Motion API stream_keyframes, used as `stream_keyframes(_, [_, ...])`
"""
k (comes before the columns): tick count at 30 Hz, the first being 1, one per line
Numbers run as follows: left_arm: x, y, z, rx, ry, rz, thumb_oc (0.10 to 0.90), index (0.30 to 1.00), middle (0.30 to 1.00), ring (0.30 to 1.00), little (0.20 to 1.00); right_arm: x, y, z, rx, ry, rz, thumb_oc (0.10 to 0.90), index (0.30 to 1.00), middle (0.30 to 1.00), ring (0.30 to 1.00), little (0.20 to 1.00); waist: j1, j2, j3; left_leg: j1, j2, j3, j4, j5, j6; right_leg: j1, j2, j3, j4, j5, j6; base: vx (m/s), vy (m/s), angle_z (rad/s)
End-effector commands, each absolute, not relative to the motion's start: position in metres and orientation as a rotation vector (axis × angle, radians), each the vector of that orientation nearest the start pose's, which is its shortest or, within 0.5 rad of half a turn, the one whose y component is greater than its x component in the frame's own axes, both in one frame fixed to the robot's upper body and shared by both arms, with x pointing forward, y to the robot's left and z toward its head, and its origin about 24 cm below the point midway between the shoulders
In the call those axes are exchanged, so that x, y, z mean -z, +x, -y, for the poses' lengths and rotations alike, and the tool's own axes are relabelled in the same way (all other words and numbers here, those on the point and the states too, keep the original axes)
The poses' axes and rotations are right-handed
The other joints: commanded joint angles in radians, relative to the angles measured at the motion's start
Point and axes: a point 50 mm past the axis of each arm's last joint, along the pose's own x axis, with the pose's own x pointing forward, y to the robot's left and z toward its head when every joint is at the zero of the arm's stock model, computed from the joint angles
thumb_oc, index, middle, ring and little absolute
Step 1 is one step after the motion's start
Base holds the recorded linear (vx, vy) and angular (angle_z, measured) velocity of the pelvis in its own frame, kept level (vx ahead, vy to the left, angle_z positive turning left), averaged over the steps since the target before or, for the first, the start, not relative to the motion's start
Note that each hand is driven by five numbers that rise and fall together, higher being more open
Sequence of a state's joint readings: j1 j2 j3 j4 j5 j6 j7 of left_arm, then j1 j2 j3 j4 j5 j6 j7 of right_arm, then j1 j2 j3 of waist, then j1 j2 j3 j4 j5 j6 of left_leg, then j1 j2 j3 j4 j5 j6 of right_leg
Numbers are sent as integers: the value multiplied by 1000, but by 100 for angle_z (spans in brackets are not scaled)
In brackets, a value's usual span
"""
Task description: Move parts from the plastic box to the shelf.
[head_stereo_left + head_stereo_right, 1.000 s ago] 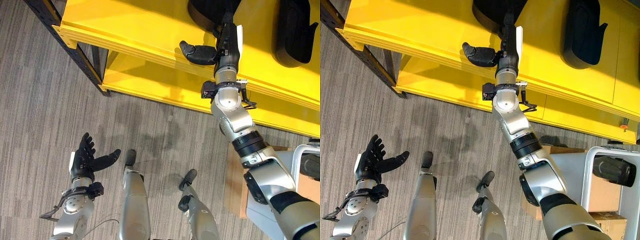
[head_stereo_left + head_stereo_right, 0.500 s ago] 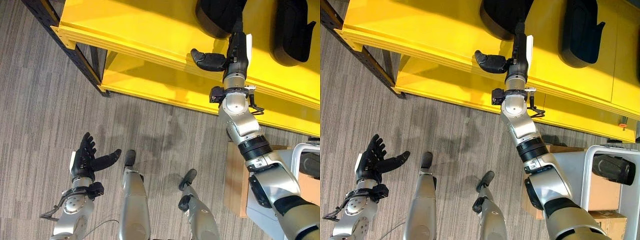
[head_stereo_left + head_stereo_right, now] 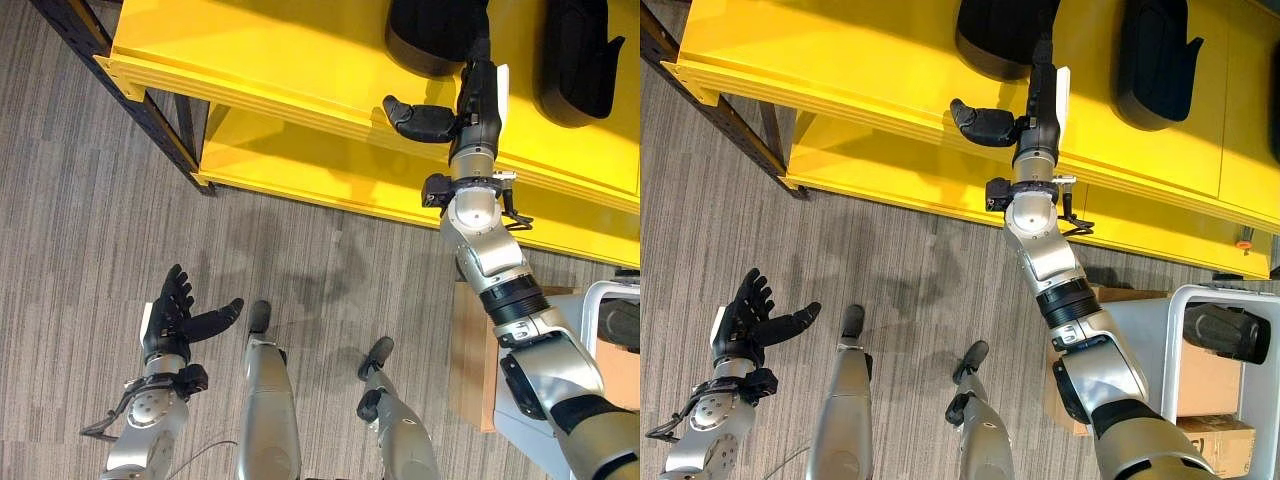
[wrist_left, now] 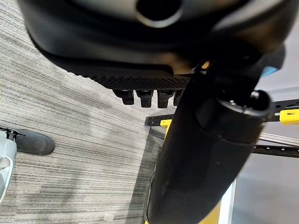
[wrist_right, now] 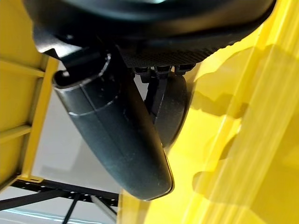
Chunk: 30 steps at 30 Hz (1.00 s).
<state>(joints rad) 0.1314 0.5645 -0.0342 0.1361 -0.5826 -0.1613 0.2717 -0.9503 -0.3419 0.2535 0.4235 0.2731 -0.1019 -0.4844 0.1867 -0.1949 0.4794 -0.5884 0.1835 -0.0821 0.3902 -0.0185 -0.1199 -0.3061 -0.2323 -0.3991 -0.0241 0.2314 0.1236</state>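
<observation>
Two parts (image 3: 430, 35) (image 3: 575, 60) lie side by side on the shelf (image 3: 270, 50).

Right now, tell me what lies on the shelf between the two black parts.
Nothing: in the left eye view bare yellow shelf board separates the black part touched by the right hand from the other black part.

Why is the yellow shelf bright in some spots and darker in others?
In the left eye view, light falls in bright patches on the shelf; its lower level sits in shade. In the right wrist view, the right hand looms dark against shelf streaked with pale light and soft shadows.
</observation>
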Motion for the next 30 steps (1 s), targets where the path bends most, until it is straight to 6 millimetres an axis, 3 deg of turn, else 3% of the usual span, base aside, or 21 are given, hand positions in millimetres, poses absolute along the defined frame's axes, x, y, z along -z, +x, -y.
stream_keyframes(1, [-59,212,-286,-359,10,71,900,1000,1000,1000,1000,-322,343,146,201,-65,940,900,1000,1000,1000,1000,-11,9,-42,59,-38,17,-184,62,88,120,13,32,172,-207,38,0,0,0])
stream_keyframes(9, [-59,211,-288,-367,19,68,900,1000,1000,1000,1000,-344,326,140,201,-83,1065,900,1000,1000,1000,1000,-11,-5,-59,65,-37,16,-184,55,90,129,14,34,171,-208,38,0,0,0])
stream_keyframes(19, [-59,212,-289,-362,23,64,900,1000,1000,1000,1000,-354,317,140,210,-86,1124,900,1000,1000,1000,1000,-12,-16,-78,71,-37,11,-183,52,89,141,17,30,168,-206,39,0,0,0])
stream_keyframes(30, [-58,213,-289,-342,25,54,900,1000,1000,1000,1000,-354,332,149,217,-12,1049,900,1000,1000,1000,1000,-6,-17,-106,88,-39,8,-191,52,88,157,20,24,166,-206,40,0,0,0])
